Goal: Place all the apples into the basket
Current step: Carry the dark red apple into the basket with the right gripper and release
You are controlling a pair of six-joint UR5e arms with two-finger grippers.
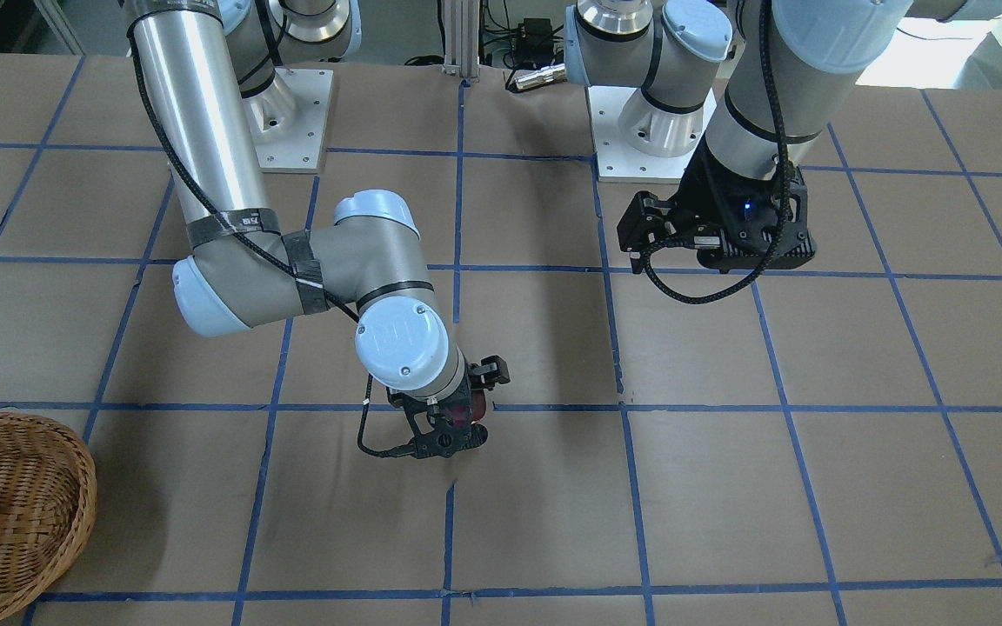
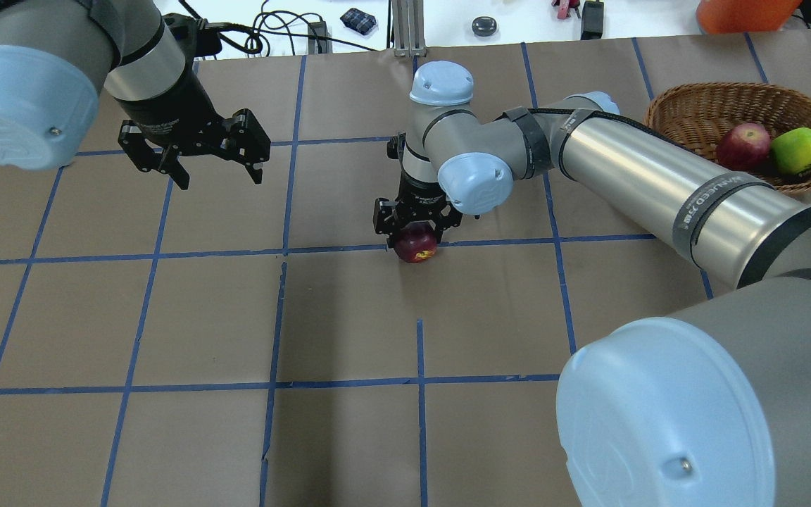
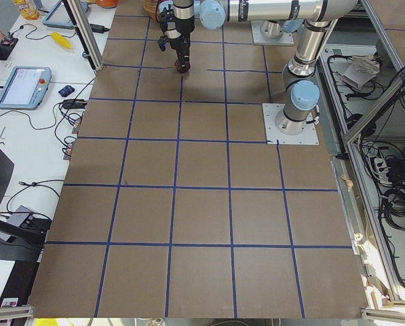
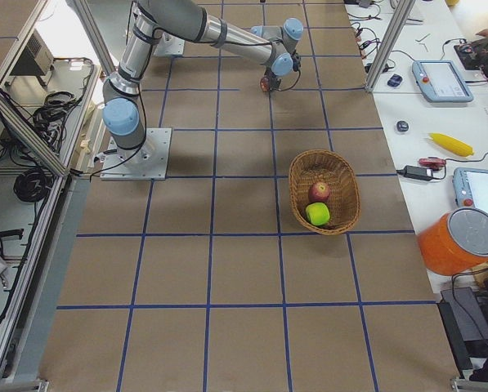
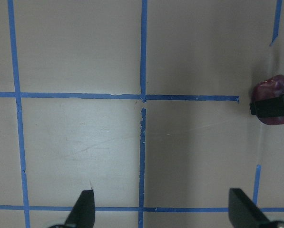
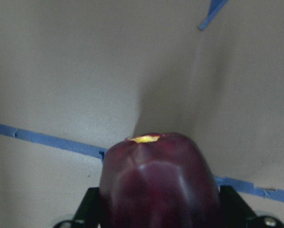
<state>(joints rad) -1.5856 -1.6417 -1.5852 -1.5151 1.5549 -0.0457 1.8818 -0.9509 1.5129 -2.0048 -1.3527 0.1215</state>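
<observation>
The dark maroon apple (image 2: 416,246) sits between the fingers of my right gripper (image 2: 416,236), which is closing on it near the table's middle. It fills the right wrist view (image 6: 156,185) and sits on the paper. It also shows at the right edge of the left wrist view (image 5: 274,89). The wicker basket (image 2: 687,105) stands at the far right and holds the red apple (image 2: 742,144) and the lime green apple (image 2: 798,150). My left gripper (image 2: 221,182) hangs open and empty above the table's left side.
The table is covered in brown paper (image 2: 349,324) with a grid of blue tape lines. Both arm bases (image 1: 292,122) stand at the robot's edge. Cables and small devices (image 2: 360,20) lie beyond the far edge.
</observation>
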